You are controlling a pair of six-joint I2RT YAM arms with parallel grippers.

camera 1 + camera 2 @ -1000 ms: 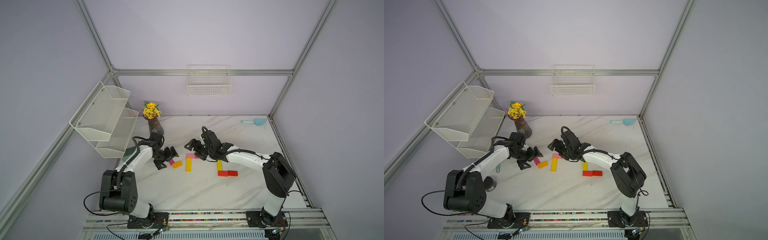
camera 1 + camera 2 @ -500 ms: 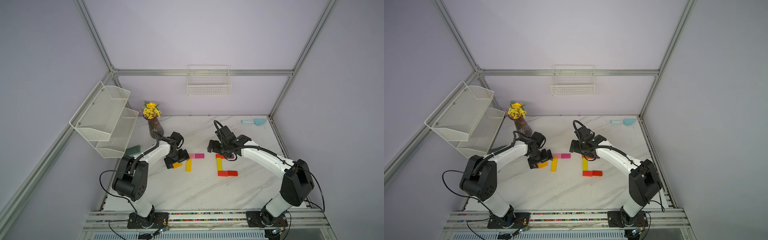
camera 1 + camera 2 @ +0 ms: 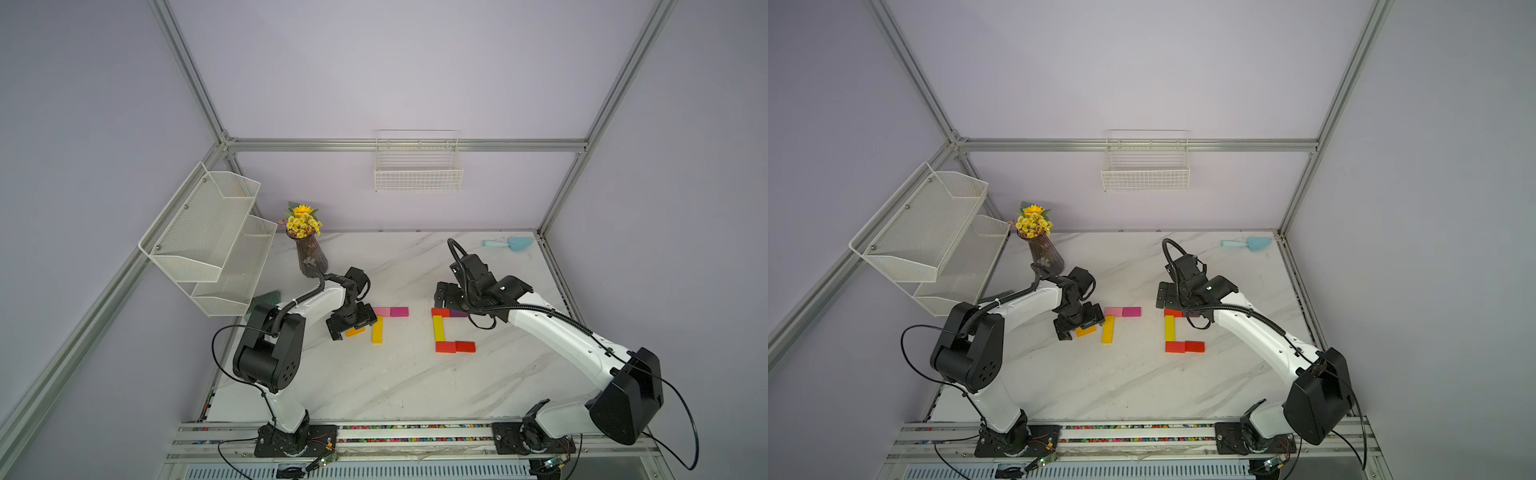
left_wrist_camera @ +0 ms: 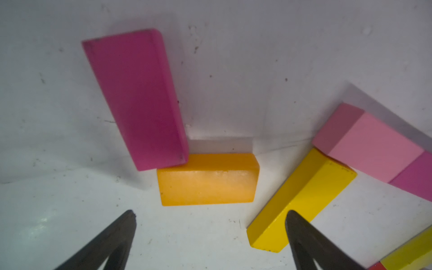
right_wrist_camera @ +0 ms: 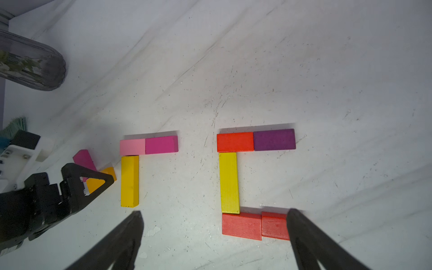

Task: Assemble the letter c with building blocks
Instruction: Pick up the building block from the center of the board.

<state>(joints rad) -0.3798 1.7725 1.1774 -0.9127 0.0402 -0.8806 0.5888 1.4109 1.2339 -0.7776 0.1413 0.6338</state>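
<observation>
Orange block [image 4: 207,180] lies flat on the table [image 3: 374,386], near the foot of the left yellow block [image 4: 301,198], one corner touching a loose magenta block [image 4: 138,98]. My read: those two are the missing bottom bar. The left C has only a light pink block [image 4: 374,147] and a magenta block [image 3: 399,311] on top, plus the yellow upright. Right C looks done: red block [image 5: 235,142] and dark purple block [image 5: 274,139] on top, right yellow block [image 5: 229,182], two red blocks [image 5: 242,225] below.

My left claw [image 4: 211,212] hovers low by the orange block, jaws wide, empty. My right claw [image 5: 216,211] is above the finished C, also wide and empty.

Plan: centre on orange and straddle it lengthwise. One finger [image 4: 304,233] sits over the yellow's end, so shift away first or I'll knock the upright. Lift clear before moving so magenta doesn't drag.
</observation>
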